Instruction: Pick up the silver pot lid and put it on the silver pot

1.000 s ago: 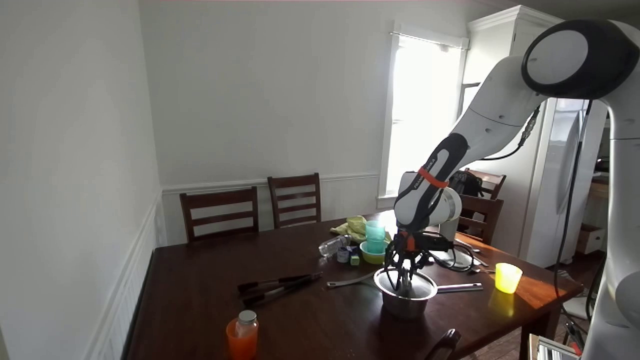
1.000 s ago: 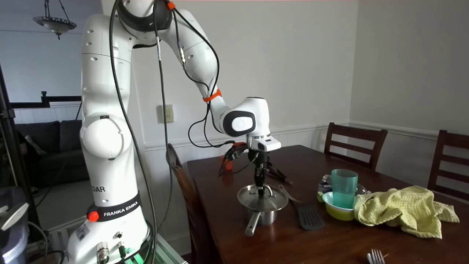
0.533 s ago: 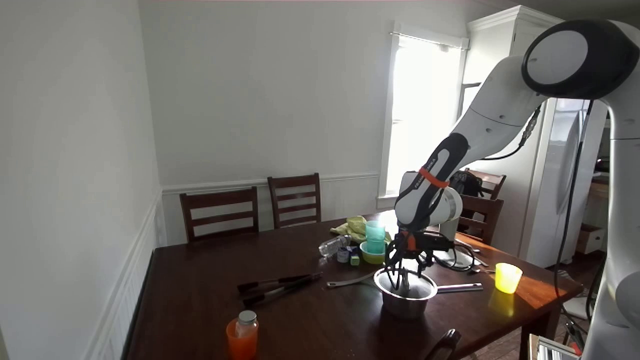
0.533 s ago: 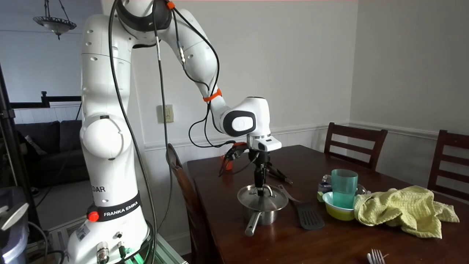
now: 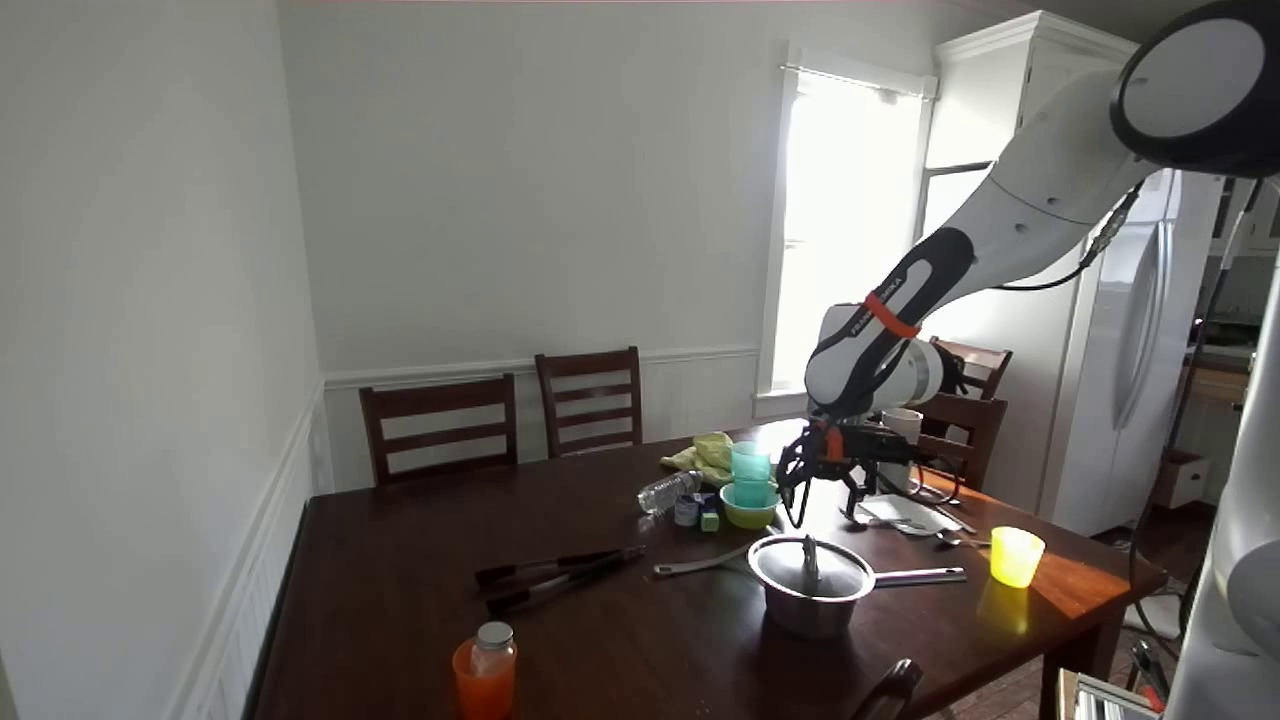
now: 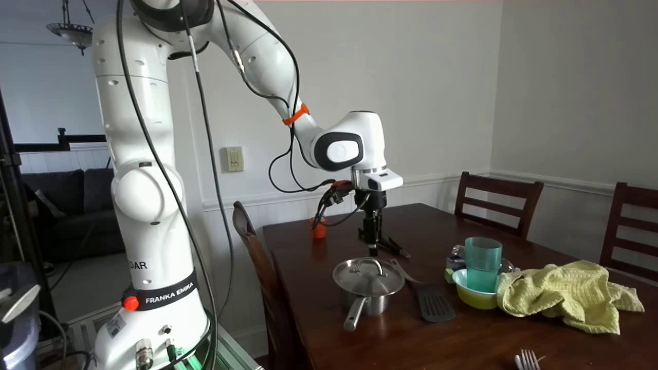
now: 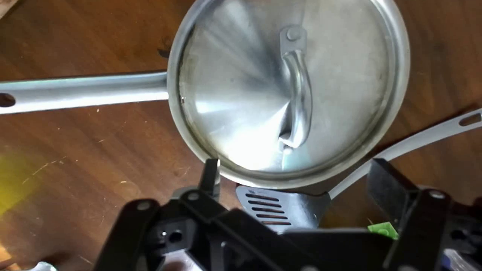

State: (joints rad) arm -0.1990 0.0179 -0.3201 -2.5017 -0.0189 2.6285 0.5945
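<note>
The silver pot lid (image 7: 241, 98) lies flat on the rim of the silver pot (image 5: 812, 615), covering it. Its arched handle (image 7: 301, 101) points upward and nothing touches it. In an exterior view the lid (image 6: 367, 281) sits level, with the pot's straight handle (image 6: 354, 314) sticking out toward the camera. My gripper (image 7: 294, 163) is open, its two fingers spread wide with nothing between them. Both exterior views show the gripper (image 5: 826, 515) above the lid and a little off to one side, apart from it. The pot's inside is hidden.
A slotted spatula (image 6: 434, 303) lies beside the pot. Near it are a teal cup (image 5: 750, 470) in a bowl, a clear bottle (image 5: 668, 492) and a yellow cloth (image 6: 570, 295). Tongs (image 5: 560, 578), an orange cup (image 5: 485, 690) and a yellow cup (image 5: 1017, 557) also stand or lie on the table.
My fingers have spread and let go of the lid's handle. The gripper has risen and shifted sideways off the lid. Lid and pot have stayed in place.
</note>
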